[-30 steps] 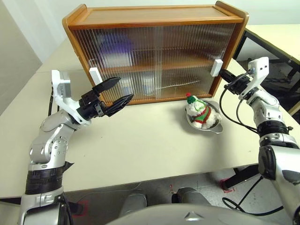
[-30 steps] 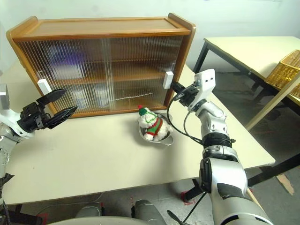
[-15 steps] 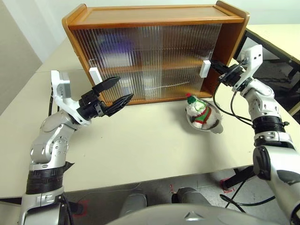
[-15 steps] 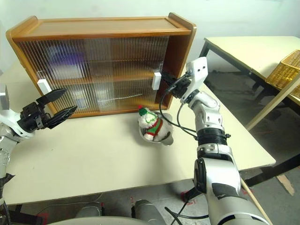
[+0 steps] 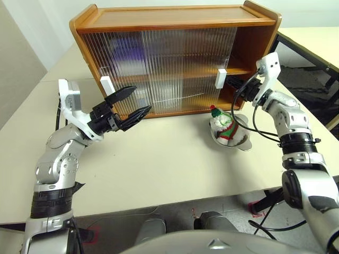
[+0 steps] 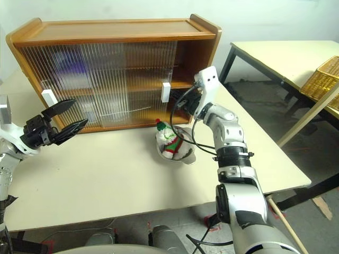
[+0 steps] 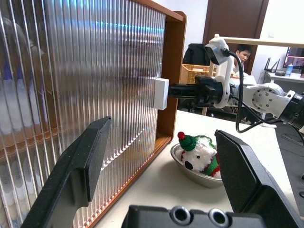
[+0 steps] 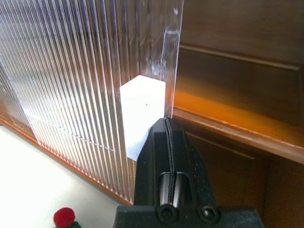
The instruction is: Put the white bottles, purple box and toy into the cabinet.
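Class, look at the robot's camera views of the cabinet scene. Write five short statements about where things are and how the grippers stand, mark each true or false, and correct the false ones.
1. The toy lies in a silver metal bowl on the table. True.
2. The right gripper is wide open. False: its fingers are shut together, their tips against the white handle of the right sliding door.
3. The cabinet is fully closed. False: the right door stands partly slid aside, baring the right end of the shelves.
4. The left gripper is open and holds nothing. True.
5. The toy stands on the upper shelf. False: it is outside, in front of the cabinet.
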Tool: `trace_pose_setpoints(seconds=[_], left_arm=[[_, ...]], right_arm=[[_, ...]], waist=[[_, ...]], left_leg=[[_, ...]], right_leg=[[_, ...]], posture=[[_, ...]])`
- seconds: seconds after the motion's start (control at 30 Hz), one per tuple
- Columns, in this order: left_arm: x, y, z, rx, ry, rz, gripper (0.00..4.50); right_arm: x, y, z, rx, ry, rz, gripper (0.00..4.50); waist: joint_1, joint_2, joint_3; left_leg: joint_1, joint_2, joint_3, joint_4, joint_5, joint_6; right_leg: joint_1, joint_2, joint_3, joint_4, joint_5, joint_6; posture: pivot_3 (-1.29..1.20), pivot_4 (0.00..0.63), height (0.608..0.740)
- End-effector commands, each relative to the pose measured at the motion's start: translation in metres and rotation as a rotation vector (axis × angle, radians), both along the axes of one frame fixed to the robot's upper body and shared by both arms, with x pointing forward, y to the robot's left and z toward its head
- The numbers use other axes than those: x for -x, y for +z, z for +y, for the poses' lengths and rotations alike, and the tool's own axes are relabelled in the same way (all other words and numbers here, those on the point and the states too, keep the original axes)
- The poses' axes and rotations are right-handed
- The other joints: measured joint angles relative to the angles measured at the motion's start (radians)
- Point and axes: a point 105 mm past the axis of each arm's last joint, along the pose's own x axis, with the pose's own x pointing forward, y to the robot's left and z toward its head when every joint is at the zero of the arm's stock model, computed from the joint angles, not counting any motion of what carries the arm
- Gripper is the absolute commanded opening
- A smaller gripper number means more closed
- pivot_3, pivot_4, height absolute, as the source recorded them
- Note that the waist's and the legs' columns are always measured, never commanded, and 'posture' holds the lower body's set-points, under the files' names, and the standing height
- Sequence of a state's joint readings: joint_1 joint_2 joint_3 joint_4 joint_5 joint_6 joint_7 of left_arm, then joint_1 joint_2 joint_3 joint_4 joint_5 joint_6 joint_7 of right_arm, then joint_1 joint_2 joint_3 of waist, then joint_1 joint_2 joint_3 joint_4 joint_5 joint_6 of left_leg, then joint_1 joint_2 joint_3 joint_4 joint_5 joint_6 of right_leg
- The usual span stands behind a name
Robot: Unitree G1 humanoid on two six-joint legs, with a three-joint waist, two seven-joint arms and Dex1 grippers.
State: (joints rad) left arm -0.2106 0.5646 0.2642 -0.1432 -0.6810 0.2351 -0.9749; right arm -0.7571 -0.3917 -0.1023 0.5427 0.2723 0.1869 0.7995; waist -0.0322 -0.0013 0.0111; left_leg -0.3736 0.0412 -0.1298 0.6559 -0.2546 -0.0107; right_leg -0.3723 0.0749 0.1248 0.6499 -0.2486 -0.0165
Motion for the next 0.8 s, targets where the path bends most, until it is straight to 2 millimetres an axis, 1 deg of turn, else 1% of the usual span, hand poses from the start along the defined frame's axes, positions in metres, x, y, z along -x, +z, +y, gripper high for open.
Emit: trace_pose_setpoints(seconds=[0.03, 0.43, 0.8], left_arm=[[-0.002, -0.004, 0.000, -0.003, 0.005, 0.009, 4.50], [0.000, -0.003, 0.003, -0.006, 0.021, 0.004, 4.50], [0.001, -0.004, 0.003, -0.004, 0.031, 0.005, 4.50]], right_arm=[[0.003, -0.003, 0.013, 0.006, 0.031, 0.018, 0.04], [0.002, -0.005, 0.044, -0.018, 0.084, 0.050, 0.04], [-0.001, -0.003, 0.065, -0.037, 0.124, 0.055, 0.04]], waist=[[0.000, 0.000, 0.000], [0.005, 0.000, 0.000], [0.008, 0.000, 0.000]], left_leg=[[0.000, 0.000, 0.000, 0.000, 0.000, 0.000], [0.000, 0.000, 0.000, 0.000, 0.000, 0.000], [-0.001, 0.000, 0.000, -0.001, 0.000, 0.000]], right_leg=[[0.000, 0.000, 0.000, 0.000, 0.000, 0.000], [-0.001, 0.002, 0.000, 0.000, 0.001, -0.002], [-0.003, 0.002, -0.001, 0.001, 0.002, -0.004]], posture=[[-0.01, 0.000, 0.740], [0.01, 0.000, 0.740], [0.02, 0.000, 0.740]])
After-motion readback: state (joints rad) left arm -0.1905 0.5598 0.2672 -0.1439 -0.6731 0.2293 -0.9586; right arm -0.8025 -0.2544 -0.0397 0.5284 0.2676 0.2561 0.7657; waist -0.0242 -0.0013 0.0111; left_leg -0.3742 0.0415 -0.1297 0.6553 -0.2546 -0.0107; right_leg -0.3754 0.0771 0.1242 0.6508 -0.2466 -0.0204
